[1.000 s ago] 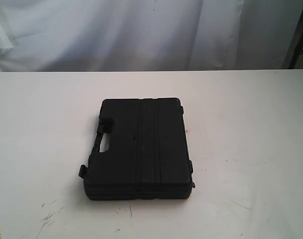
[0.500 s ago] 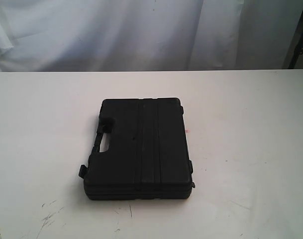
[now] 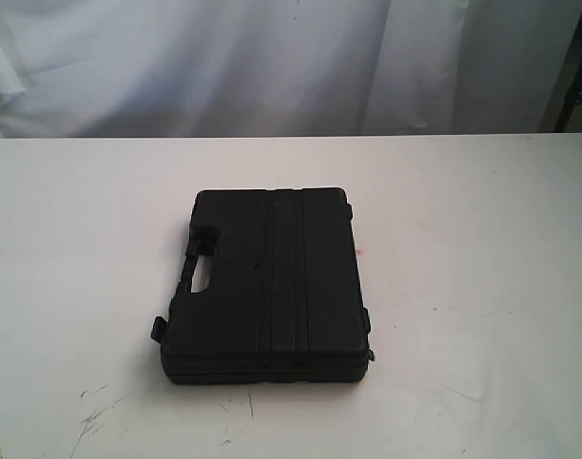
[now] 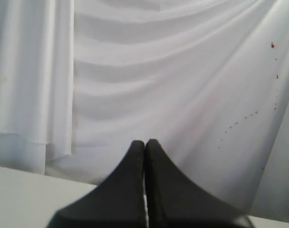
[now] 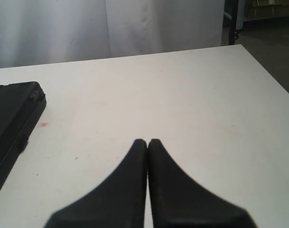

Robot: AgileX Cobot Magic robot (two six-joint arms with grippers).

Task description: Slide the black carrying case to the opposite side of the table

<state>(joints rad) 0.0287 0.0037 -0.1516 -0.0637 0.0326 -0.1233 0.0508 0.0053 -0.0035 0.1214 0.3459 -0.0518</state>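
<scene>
My left hand (image 4: 145, 144) is pressed together, tips meeting, and faces the white curtain (image 4: 182, 71) past the worktop (image 4: 21, 194). My right hand (image 5: 147, 143) is pressed together too, over bare worktop and well apart from the case (image 5: 11, 118). A red dot (image 5: 43, 125) sits just beside the case's corner. The case lies flat near the middle of the worktop, ribbed lid up. In the exterior view its handle cutout (image 3: 200, 277) is on the left.
</scene>
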